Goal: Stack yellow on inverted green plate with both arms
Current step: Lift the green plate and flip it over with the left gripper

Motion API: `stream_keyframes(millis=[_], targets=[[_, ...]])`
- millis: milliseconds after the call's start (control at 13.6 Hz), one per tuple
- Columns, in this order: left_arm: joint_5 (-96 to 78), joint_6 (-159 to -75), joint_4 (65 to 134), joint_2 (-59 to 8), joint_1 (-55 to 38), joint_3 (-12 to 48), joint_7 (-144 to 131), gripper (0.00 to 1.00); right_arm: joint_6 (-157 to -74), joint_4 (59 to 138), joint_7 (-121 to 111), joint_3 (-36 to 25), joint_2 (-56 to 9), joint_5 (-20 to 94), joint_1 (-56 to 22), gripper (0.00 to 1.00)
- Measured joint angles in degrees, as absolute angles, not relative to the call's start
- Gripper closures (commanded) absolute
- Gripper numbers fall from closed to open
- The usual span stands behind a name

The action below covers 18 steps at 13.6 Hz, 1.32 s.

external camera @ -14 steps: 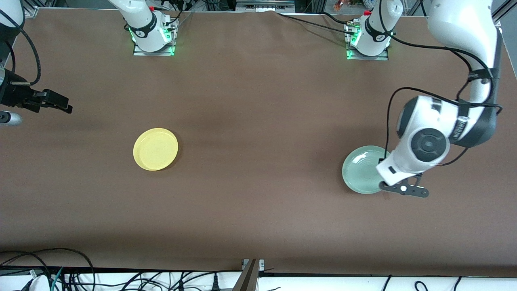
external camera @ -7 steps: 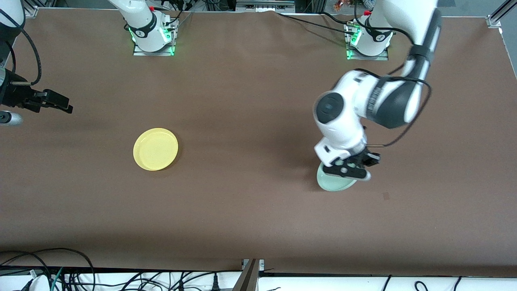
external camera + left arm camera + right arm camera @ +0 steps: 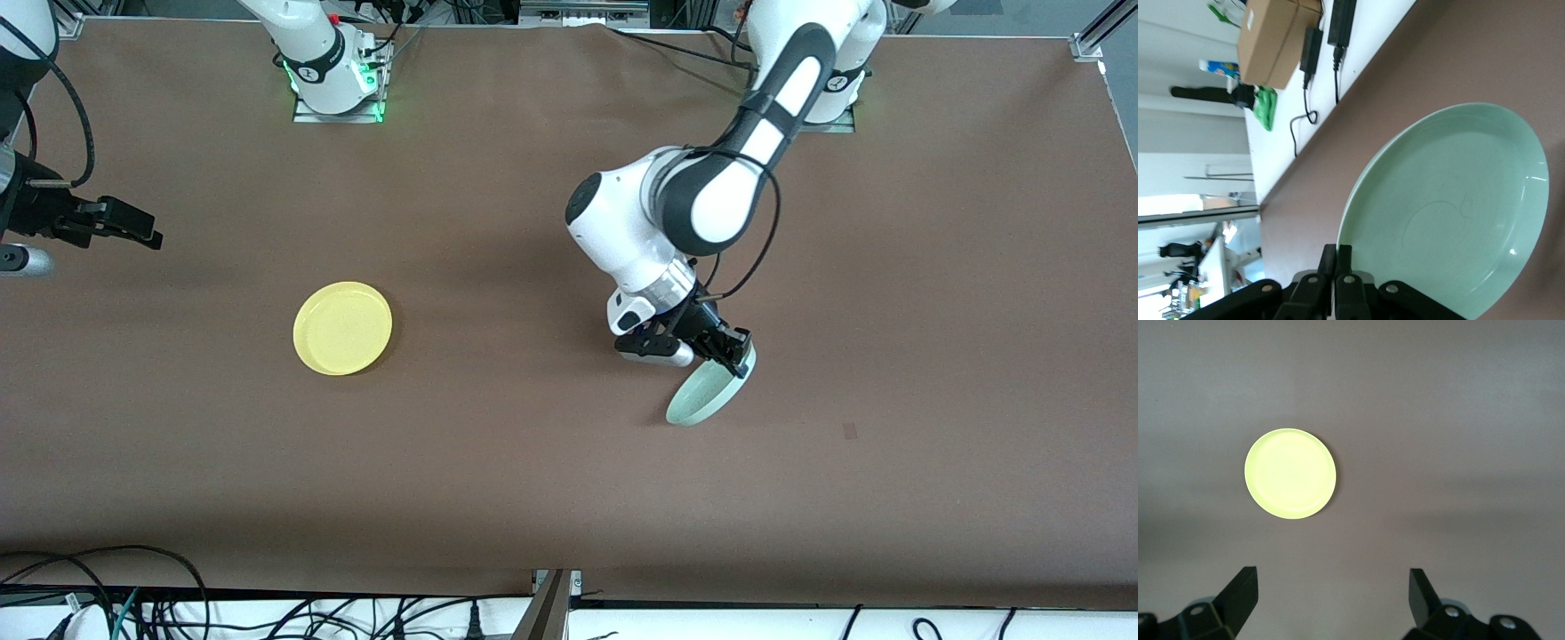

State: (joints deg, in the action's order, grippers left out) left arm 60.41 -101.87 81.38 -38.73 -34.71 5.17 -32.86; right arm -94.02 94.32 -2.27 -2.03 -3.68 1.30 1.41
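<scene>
A brown table (image 3: 533, 498) is filling nearly the whole front view, its matte covering showing soft shadows and a small dark mark toward the left arm's end. Along the edge nearest the front camera, black cables (image 3: 107, 604) are lying on a white strip, and the two arm bases with green lights are standing at the edge farthest from it. The left arm is reaching in from its base, and the left gripper (image 3: 722, 348) is hanging over the middle of the table with its fingers (image 3: 1336, 267) pressed together on the rim of the green plate (image 3: 707, 394). The plate is being held off the surface and tilted steeply, so only a narrow oval of it is showing from the front; in the left wrist view its hollow inner face (image 3: 1451, 213) is showing, with the brown surface beneath it. That same view is showing the room: a white bench along the table edge, a cardboard box (image 3: 1275, 40), black power adapters with cords, and something green beside the box. The yellow plate (image 3: 342, 328) is lying flat, rim up, toward the right arm's end of the table, well apart from the green one. The right gripper (image 3: 124, 227) is waiting above that end, its fingers (image 3: 1238, 597) spread wide and holding nothing, looking down at the yellow plate (image 3: 1290, 483).
</scene>
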Motion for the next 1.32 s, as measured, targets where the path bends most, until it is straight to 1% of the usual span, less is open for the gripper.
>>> stream_keyframes(millis=[293, 513, 587, 733, 1320], targets=[[68.91, -96.33, 81.34, -41.72, -38.82, 5.17, -37.25, 1.00, -93.79, 94.32, -2.27, -2.02, -3.68, 1.30, 1.39, 0.00], [73.27, -89.08, 81.34, -45.89, -44.81, 4.91, -43.73, 1.00, -93.79, 94.32, -2.27, -2.01, -3.68, 1.30, 1.39, 0.00], [74.16, -86.76, 81.14, -47.90, -48.18, 4.03, -46.28, 1.00, -93.79, 94.32, -2.27, -2.01, -3.68, 1.30, 1.38, 0.00], [74.26, -84.57, 80.20, -49.78, -50.93, 3.27, -47.42, 1.00, -93.78, 94.32, -2.27, -2.01, -3.68, 1.30, 1.38, 0.00], [74.50, -80.36, 78.99, -53.53, -55.65, 2.90, -51.82, 1.00, -93.77, 94.32, -2.27, -2.01, -3.68, 1.30, 1.38, 0.00]])
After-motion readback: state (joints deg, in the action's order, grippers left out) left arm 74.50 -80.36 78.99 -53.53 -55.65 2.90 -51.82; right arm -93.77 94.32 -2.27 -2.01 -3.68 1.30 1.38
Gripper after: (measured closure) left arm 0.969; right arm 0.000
